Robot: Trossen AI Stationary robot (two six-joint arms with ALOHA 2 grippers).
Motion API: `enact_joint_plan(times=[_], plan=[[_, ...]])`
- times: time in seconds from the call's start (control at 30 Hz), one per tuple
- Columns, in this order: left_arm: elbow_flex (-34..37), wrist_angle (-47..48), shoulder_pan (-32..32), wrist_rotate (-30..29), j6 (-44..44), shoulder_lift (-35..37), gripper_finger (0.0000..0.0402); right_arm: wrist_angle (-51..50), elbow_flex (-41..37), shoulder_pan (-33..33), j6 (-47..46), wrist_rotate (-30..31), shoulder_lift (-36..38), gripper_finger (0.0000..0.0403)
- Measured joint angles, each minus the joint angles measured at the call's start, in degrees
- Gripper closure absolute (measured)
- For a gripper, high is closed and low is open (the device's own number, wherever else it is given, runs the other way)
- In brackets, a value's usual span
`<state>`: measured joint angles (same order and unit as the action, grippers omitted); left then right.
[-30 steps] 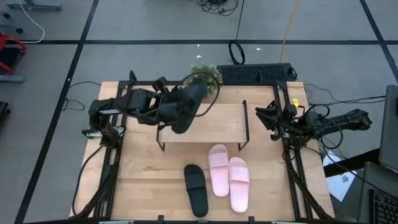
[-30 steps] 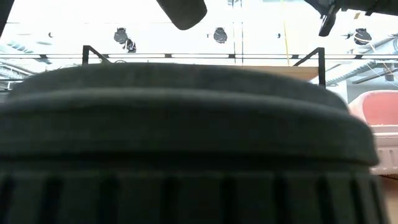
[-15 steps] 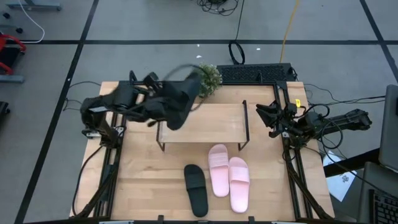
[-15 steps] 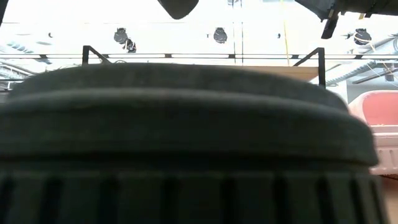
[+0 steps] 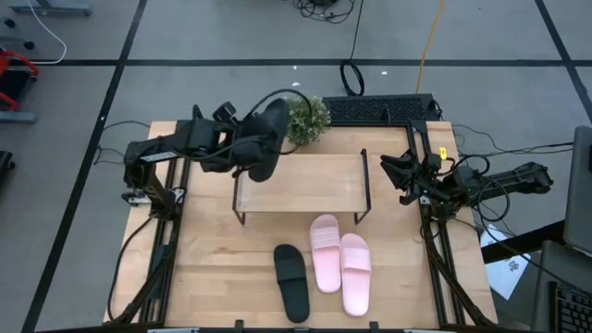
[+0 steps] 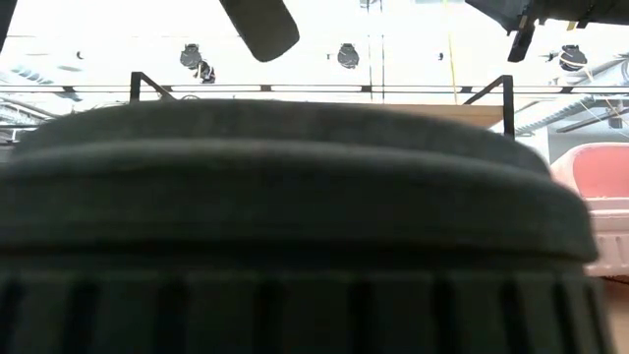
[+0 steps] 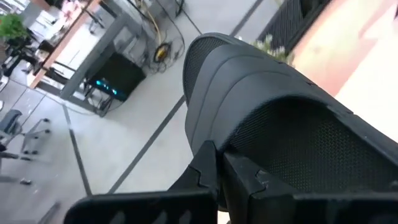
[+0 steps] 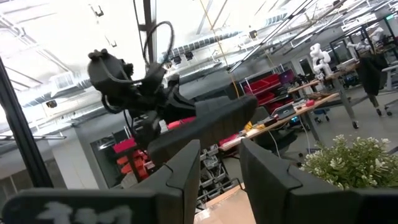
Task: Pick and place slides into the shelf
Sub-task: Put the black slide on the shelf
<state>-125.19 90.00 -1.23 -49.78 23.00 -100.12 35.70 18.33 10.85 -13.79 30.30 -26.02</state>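
The left gripper (image 5: 248, 153) is clamped on a black slide (image 5: 265, 139) above the shelf's (image 5: 314, 185) left end. The right gripper (image 5: 393, 176) waits beside the shelf, fingers apart.

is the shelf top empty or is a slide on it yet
Empty: the shelf top is bare; the left gripper holds a black slide above its left end.

- Black slide (image 7: 292, 143) in the wrist frame's centre: matt, smooth strap, smooth sole edge.
- Pink slides (image 5: 340, 264), lower centre: smooth, matt.
- Shelf (image 5: 301, 185), centre: pale wood top, thin black metal legs.
- Table (image 5: 213, 268): light wood.
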Motion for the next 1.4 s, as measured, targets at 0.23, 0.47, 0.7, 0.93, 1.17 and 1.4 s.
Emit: enact_joint_plan(times=[0.23, 0.47, 0.7, 0.93, 1.17, 1.4], plan=[[1.58, 0.00, 4.05, 3.75, -4.07, 0.06, 0.0401, 0.00, 0.00, 0.00, -0.03, 0.00, 0.02, 0.0296], [1.60, 0.06, 4.59, 15.51, 4.91, 0.07, 0.0401, -0.61, 0.00, 0.00, 0.26, 0.75, 0.00, 0.0296], [1.45, 0.00, -2.75, 20.89, 11.50, 0.63, 0.0401, -0.83, 0.00, 0.00, 3.98, 4.77, 0.02, 0.0296], [1.23, 0.04, -7.99, 22.44, 19.98, 4.66, 0.0401, -1.23, 0.00, 0.00, 4.15, 5.84, 0.02, 0.0296], [1.21, 0.08, -8.95, 16.88, 19.21, 6.73, 0.0401, -1.53, 0.00, 0.00, 4.12, 5.79, 0.00, 0.0296], [2.82, -0.09, -6.55, 12.01, 9.96, 5.21, 0.0401, -1.73, 0.00, 0.00, 4.08, 5.84, 0.00, 0.0296]])
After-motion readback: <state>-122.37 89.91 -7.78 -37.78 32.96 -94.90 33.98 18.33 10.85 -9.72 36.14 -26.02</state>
